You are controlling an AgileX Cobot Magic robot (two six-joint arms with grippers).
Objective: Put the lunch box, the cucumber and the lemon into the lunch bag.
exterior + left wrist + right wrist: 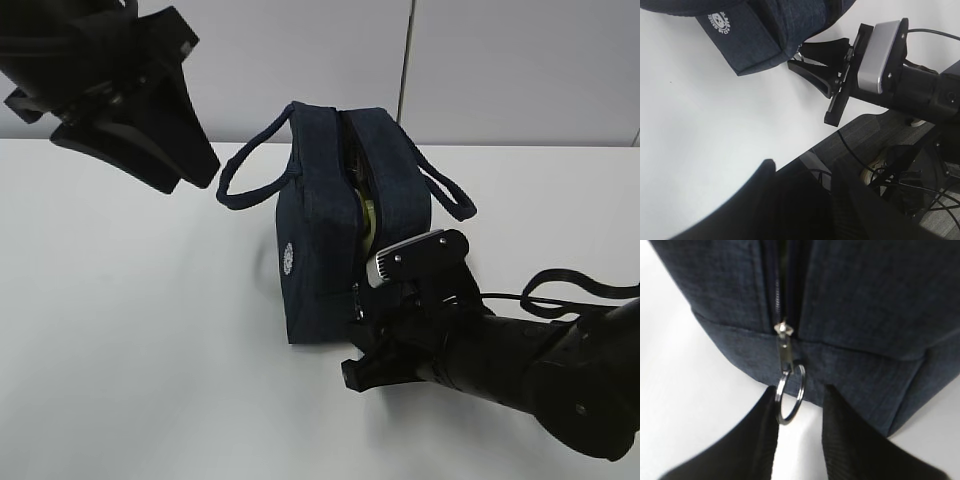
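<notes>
Backdrop: pale grey wall panels behind a smooth white table [130, 330].
Exterior, lunch bag: one boxy dark navy woven-fabric lunch bag [320, 230] stands near the table's middle, its top zipper parted along the length; two loop handles hang out, one to each side; one small round white logo [290, 258] on the near end.
Exterior, contents: a sliver of yellow-green shows in the open slit; I cannot tell which item it is.
Exterior, left gripper: matte black left gripper [185, 165] hangs above the table, left of the bag and apart from it; from here I cannot tell how far its jaws are spread.
Exterior, right gripper: black right gripper [362, 305] with a grey camera block sits at the bag's near lower corner.
Left wrist, bag: the bag's corner and logo fill the upper left, fabric weave visible.
Left wrist, right gripper: two tapered black fingers point at the bag's end, slightly spread.
Left wrist, own gripper: only dark blurred shapes at the bottom edge; jaw state unclear.
Right wrist, zipper: one metal slider at the end of the zipper track, one round metal ring pull [790, 395] hanging below it.
Right wrist, jaws: two black textured fingers [847, 437] stand apart; the ring hangs just at the left finger's inner edge, not pinched.
</notes>
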